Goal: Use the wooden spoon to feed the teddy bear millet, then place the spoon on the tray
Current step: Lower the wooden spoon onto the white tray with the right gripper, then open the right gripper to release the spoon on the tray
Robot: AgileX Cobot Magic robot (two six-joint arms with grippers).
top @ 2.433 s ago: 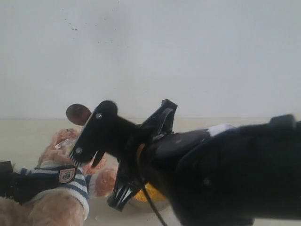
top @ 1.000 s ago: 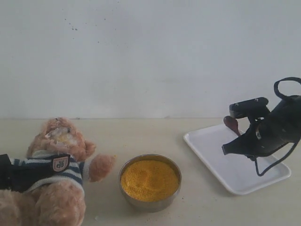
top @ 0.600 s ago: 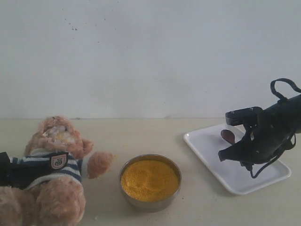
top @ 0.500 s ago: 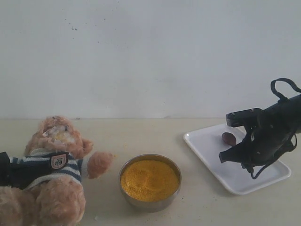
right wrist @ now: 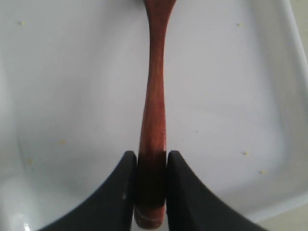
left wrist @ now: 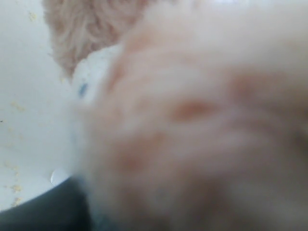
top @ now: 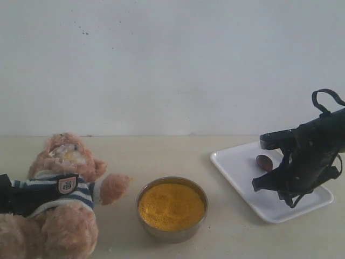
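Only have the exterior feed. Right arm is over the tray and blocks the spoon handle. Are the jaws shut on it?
Observer: Yes. The right wrist view shows the right jaws closed on the end of the wooden spoon handle, above the tray.
Operator: Any spill on the tray?
Observer: A few loose millet grains lie scattered on the tray floor, apart from the spoon.
Operator: Left wrist cam?
Observer: It is filled with blurred teddy bear fur right at the lens. How the left jaws stand cannot be told from it.
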